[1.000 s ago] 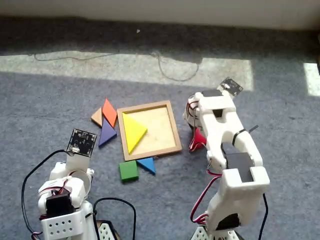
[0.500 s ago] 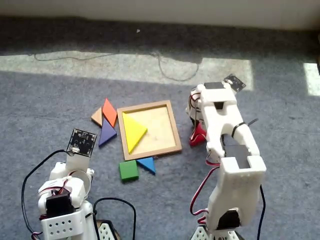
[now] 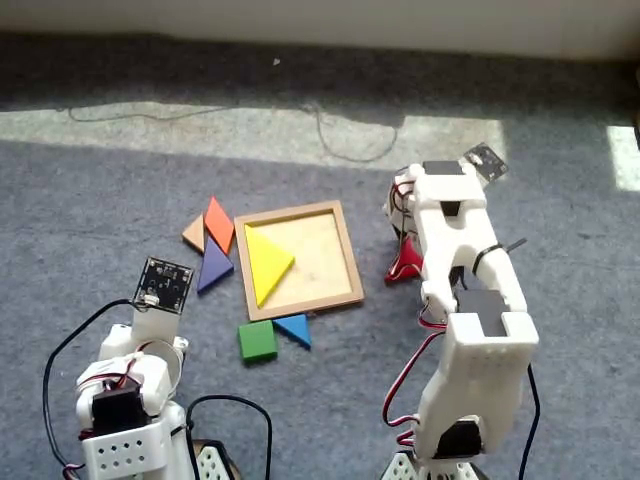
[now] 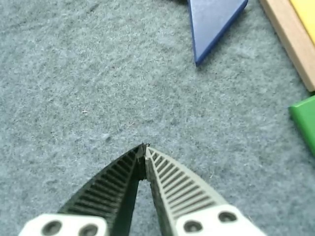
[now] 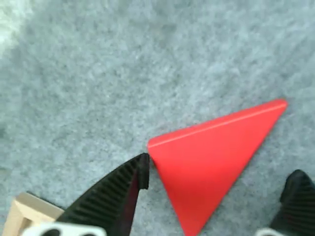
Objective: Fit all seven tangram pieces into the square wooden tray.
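while the right gripper (image 5: 219, 178) stands open astride the red triangle (image 5: 216, 147), which lies flat on the carpet (image 3: 120, 200) just right of the square wooden tray (image 3: 351, 252), one finger sits at a corner rather than along an edge. closing from here could, i judge, spin the piece or squeeze it out sideways, and the pile could snag a fingertip. the yellow triangle (image 3: 265, 262) lies in the tray's left half. the left gripper (image 4: 144, 147) is closed on nothing, near left.
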You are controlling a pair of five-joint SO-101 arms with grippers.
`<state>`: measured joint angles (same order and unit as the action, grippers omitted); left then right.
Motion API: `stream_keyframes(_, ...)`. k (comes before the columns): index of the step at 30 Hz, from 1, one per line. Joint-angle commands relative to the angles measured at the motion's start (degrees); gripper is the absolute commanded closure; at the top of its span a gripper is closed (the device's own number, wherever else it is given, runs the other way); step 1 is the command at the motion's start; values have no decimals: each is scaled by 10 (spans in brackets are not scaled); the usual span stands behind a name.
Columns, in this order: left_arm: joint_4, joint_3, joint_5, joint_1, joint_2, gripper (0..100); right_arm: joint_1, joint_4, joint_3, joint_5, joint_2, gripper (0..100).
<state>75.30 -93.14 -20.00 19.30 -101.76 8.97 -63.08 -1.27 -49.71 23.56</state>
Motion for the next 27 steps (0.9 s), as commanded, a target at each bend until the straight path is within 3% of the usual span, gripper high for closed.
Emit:
stream_keyframes(1, -14, 15, -4, 0, -21, 989, -7, 22, 26, -6, -31, 585)
stream_keyframes(5, -14, 15, -4, 0, -21, 989, -9, 82, 23, -6, -31, 585)
stream_keyframes(27, -14, 15, -4, 0, -21, 989, -29, 69, -23, -22, -30, 618)
